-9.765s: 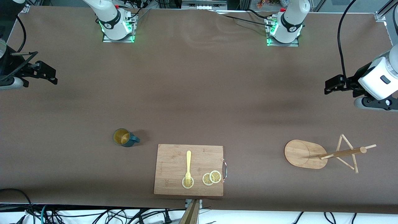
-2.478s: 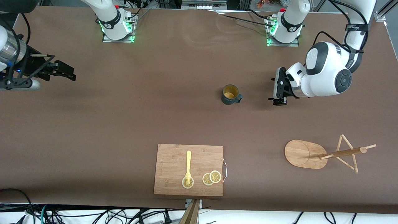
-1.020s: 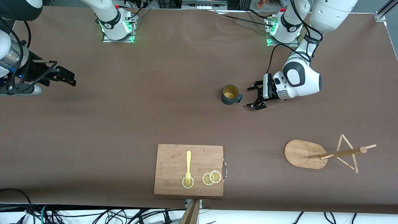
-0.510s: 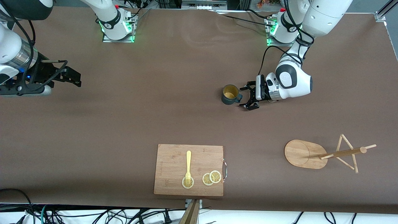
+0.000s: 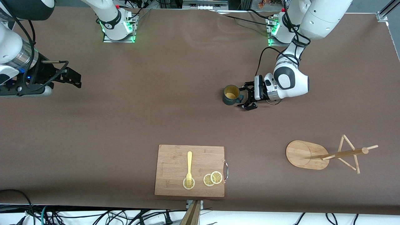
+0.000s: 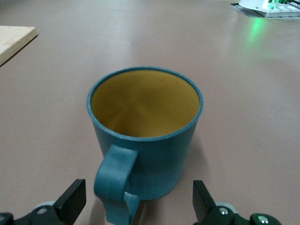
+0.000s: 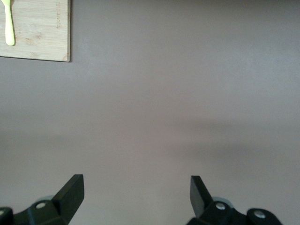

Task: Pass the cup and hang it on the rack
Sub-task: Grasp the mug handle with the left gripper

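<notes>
The cup (image 5: 231, 94), dark teal with an ochre inside, stands upright mid-table, its handle (image 5: 240, 99) turned toward the left arm's end. My left gripper (image 5: 245, 95) is open, low at the handle, one finger on each side of it, touching nothing. In the left wrist view the cup (image 6: 146, 131) fills the middle, its handle (image 6: 116, 185) between my open fingertips (image 6: 75, 197). The rack (image 5: 325, 154), a bamboo mug tree, stands near the front toward the left arm's end. My right gripper (image 5: 73, 78) is open and empty, waiting over the right arm's end.
A bamboo cutting board (image 5: 175, 170) with a yellow fork (image 5: 189, 167) and lemon slices (image 5: 212, 178) lies at the front edge, nearer the camera than the cup. The board's corner shows in the right wrist view (image 7: 37, 30).
The cup went from near the board to mid-table. My left arm has come in from the table's end and lowered its open gripper around the cup's handle. My right gripper moved a little further in over the table.
</notes>
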Controlling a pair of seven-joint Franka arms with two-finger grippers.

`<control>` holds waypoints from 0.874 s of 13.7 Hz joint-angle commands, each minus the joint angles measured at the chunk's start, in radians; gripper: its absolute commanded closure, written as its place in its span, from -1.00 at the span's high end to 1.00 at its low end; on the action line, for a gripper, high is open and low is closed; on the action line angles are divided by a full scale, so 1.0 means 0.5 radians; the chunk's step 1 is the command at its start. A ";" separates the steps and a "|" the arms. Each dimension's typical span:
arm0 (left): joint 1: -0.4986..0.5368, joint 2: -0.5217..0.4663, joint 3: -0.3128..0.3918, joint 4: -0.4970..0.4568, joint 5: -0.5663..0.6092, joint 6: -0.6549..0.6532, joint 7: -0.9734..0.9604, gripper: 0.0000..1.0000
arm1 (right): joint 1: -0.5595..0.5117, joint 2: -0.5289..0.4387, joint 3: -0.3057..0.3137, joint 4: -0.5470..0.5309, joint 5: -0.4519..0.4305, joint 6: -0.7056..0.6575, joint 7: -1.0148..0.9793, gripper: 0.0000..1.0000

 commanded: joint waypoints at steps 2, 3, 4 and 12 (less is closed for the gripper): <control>-0.022 0.016 0.005 0.025 -0.071 0.014 0.076 0.82 | 0.002 0.014 0.002 0.040 -0.021 -0.010 -0.009 1.00; -0.022 0.016 0.005 0.022 -0.071 0.011 0.075 0.60 | 0.002 0.014 0.002 0.040 -0.021 -0.010 -0.009 1.00; -0.022 0.016 0.008 0.022 -0.071 0.011 0.079 0.33 | 0.002 0.014 0.002 0.040 -0.021 -0.010 -0.012 1.00; 0.011 -0.005 0.014 0.010 -0.083 -0.001 -0.004 -1.00 | 0.002 0.014 0.002 0.040 -0.027 -0.013 -0.018 1.00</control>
